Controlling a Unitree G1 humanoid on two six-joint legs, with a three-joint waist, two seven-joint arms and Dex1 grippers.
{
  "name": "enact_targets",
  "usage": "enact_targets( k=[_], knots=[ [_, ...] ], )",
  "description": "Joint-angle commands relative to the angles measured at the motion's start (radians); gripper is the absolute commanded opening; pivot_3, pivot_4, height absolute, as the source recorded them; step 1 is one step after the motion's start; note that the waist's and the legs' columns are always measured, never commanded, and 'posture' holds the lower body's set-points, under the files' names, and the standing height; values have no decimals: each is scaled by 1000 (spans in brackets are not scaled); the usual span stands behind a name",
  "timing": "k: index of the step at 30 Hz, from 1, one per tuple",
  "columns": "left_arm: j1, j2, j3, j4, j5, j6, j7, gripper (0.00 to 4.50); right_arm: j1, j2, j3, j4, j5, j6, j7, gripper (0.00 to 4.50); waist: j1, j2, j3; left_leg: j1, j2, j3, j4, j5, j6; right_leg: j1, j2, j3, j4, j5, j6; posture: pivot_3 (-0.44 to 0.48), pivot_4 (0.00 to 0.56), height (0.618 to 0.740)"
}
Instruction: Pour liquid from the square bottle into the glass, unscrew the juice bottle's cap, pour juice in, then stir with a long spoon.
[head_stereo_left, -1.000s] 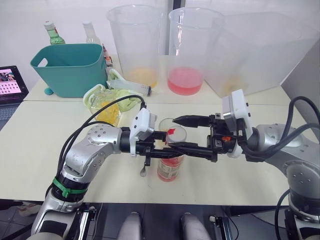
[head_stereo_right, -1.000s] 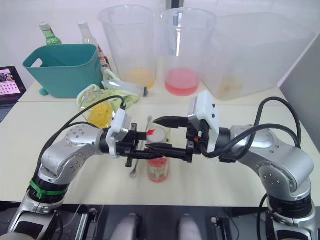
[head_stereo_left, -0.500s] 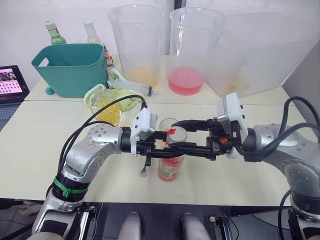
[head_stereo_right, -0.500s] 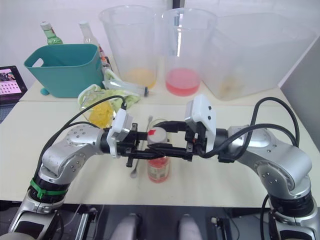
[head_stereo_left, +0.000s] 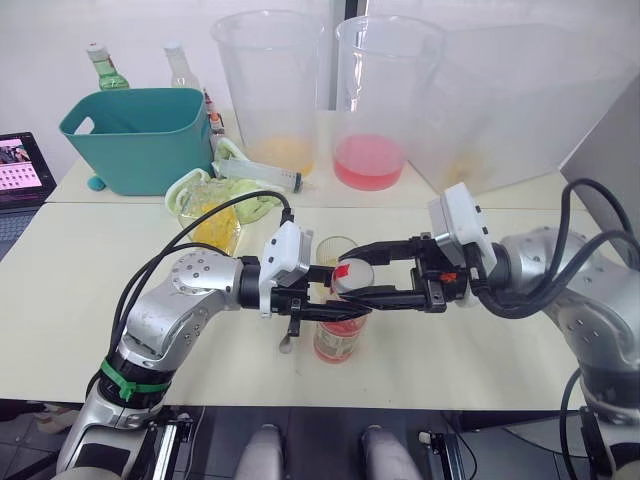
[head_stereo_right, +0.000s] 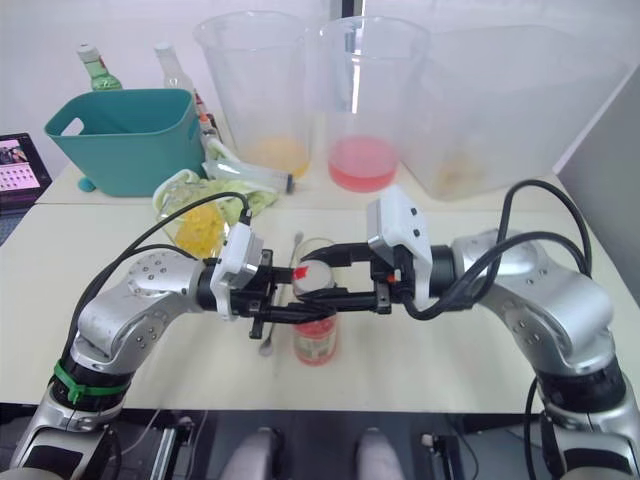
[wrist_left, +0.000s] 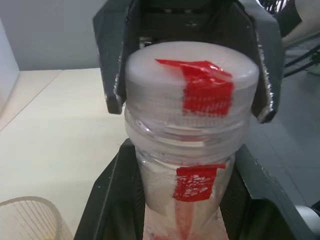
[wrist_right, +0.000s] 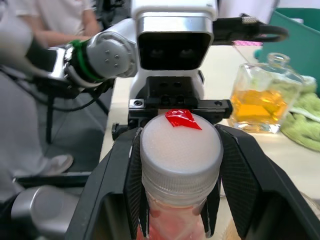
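The juice bottle (head_stereo_left: 340, 335) stands upright near the table's front edge, with pinkish-red juice in its lower part. My left gripper (head_stereo_left: 330, 300) is shut on its neck, just under the white cap (wrist_right: 181, 145) with the red mark. My right gripper (head_stereo_left: 352, 278) reaches in from the right, and its fingers (wrist_right: 132, 175) press on both sides of the cap. The glass (head_stereo_left: 333, 248) stands just behind the bottle. The square bottle (head_stereo_left: 212, 218) with yellow liquid sits behind my left arm. The long spoon (head_stereo_right: 270, 340) lies on the table left of the juice bottle, partly hidden by my left gripper.
A teal basket (head_stereo_left: 140, 135) stands at the back left, with a green cloth (head_stereo_left: 240, 195) beside it. Three huge clear buckets (head_stereo_left: 385, 100) line the back. A laptop (head_stereo_left: 20, 165) sits at the far left. A person (wrist_right: 65, 20) stands past the table's left side.
My right gripper has stayed at the bottle top and its fingers have closed from partly open onto the cap. The left gripper has kept hold of the bottle.
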Motion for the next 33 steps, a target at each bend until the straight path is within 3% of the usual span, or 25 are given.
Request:
enact_targets(
  k=[1, 7, 17, 21, 27, 33],
  knots=[
    [29, 22, -7, -4, -1, 52, 16, 1534, -66, -27, 75, 113, -109, -158, 234, 1684, 0, 0, 0, 0, 0, 0, 0, 0, 0, 0, 0, 0, 0, 0, 0, 0, 150, 733],
    [33, 17, -2, -77, -32, 105, 79, 1534, -223, 19, 120, 268, -150, -211, 379, 1684, -10, 0, 0, 1, 0, 0, 0, 0, 0, 1, 0, 0, 1, 0, 0, 0, 150, 733],
    [26, 9, -14, -72, -43, 110, 93, 1534, -283, 12, -15, 276, -15, 10, 307, 1684, -9, 0, 0, 0, 0, -1, 0, 0, 0, 0, -1, 0, 1, 0, 0, 0, 150, 733],
    [33, 10, -20, -53, -34, 93, 79, 1534, -265, -34, -124, 337, -12, 63, 215, 1684, -7, 0, 0, 0, 0, -1, 0, 0, 0, 0, -1, 0, 1, 0, 0, 0, 150, 733],
    [60, -3, -1, -35, -42, 80, 83, 1534, -171, -71, -218, 528, -173, -57, 62, 1684, -8, 0, 0, 0, 0, 0, 0, 0, 0, 0, -1, 0, 1, 0, 0, 0, 150, 733],
    [90, 22, 13, -60, -30, 78, 96, 1534, -87, -71, -184, 796, -443, -200, -203, 1684, -10, 0, 0, 0, -1, 1, 0, 0, 0, 0, -1, 1, 1, 0, 0, 0, 150, 733]
  ],
)
